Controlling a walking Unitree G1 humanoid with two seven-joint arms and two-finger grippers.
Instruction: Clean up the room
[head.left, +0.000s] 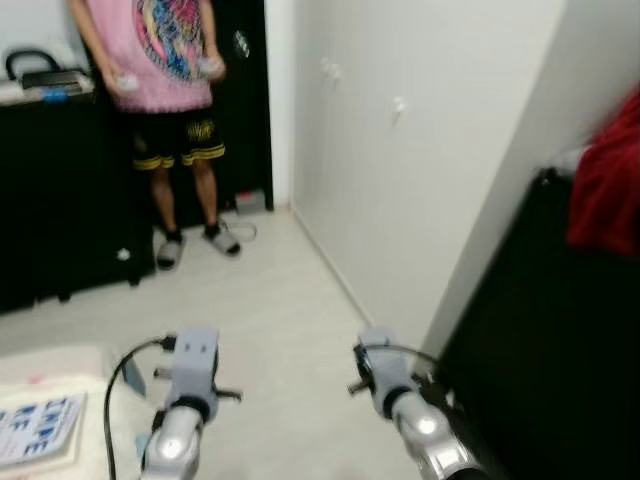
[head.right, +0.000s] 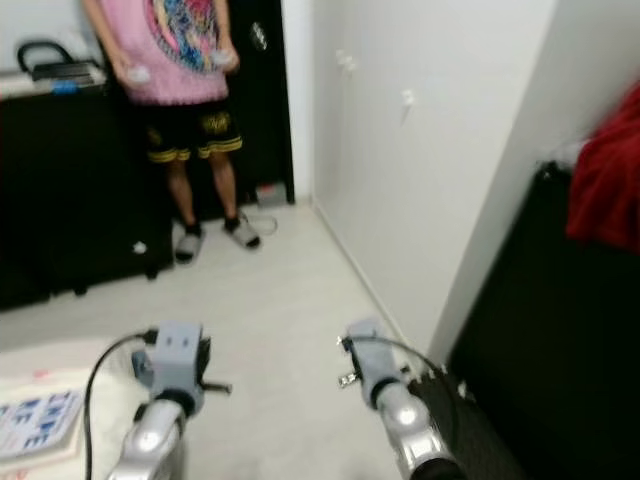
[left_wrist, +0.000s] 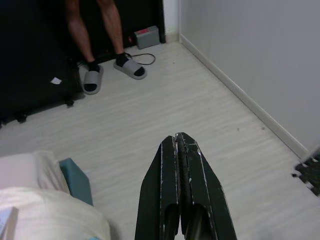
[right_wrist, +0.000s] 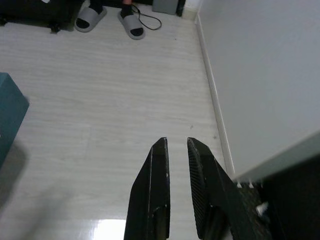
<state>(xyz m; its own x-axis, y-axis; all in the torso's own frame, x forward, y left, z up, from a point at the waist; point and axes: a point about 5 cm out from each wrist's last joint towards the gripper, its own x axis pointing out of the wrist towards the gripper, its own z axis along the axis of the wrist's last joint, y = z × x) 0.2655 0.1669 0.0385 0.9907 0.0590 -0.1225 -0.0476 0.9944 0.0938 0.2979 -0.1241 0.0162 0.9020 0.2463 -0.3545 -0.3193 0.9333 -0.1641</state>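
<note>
My left gripper (left_wrist: 176, 137) is shut with nothing in it, held over pale wood floor (left_wrist: 200, 110). My right gripper (right_wrist: 175, 143) hangs over the same floor near the skirting board, its fingers a narrow gap apart and empty. In the eye views both silver forearms reach forward, the left arm (head.left: 190, 375) and the right arm (head.left: 390, 385). A red cloth (head.left: 610, 190) lies on top of black furniture (head.left: 540, 340) at the right. A printed book (head.left: 40, 428) rests on pale bedding (left_wrist: 45, 210) at the lower left, with a teal edge (left_wrist: 76, 181) beside it.
A person in a pink shirt (head.left: 160, 50) and grey slippers (left_wrist: 92, 80) stands ahead by a black cabinet (head.left: 50, 200). White wardrobe doors (head.left: 400, 150) line the right wall. A small grey box with a cable (left_wrist: 146, 37) sits in the far corner.
</note>
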